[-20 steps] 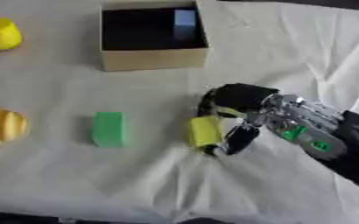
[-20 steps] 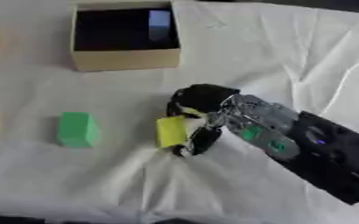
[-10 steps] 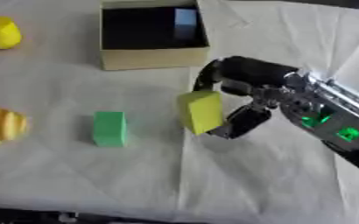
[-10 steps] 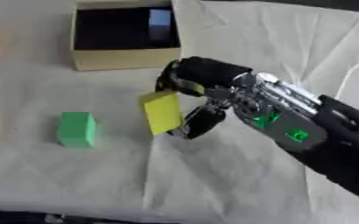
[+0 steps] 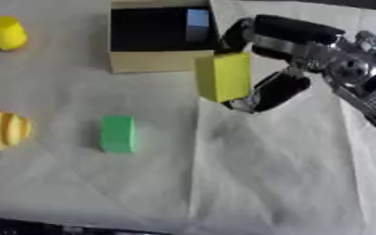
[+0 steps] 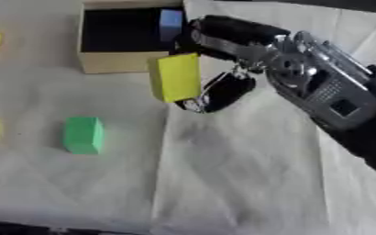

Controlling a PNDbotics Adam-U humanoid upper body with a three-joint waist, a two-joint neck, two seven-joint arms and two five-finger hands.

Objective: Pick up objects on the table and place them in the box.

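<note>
My right hand (image 5: 279, 55) comes in from the right and is shut on a yellow block (image 5: 223, 76), which it holds in the air just in front of the box's near right corner. The box (image 5: 155, 64) is tan outside and black inside, with a blue object (image 5: 197, 19) in its far right corner. A green block (image 5: 117, 133) lies on the cloth to the lower left of the held block. At the left edge lies a yellow-orange striped round object (image 5: 3, 130), and a yellow cup-shaped object (image 5: 8, 33) sits at the upper left. My left hand shows in neither view.
A white wrinkled cloth (image 5: 263, 174) covers the table, with a fold running down from under the held block. The cloth's near edge and a dark strip (image 5: 55, 227) show at the bottom.
My right hand has lifted the yellow block off the cloth and carried it up and toward the box. The whole picture has also shifted, so the camera has moved.
</note>
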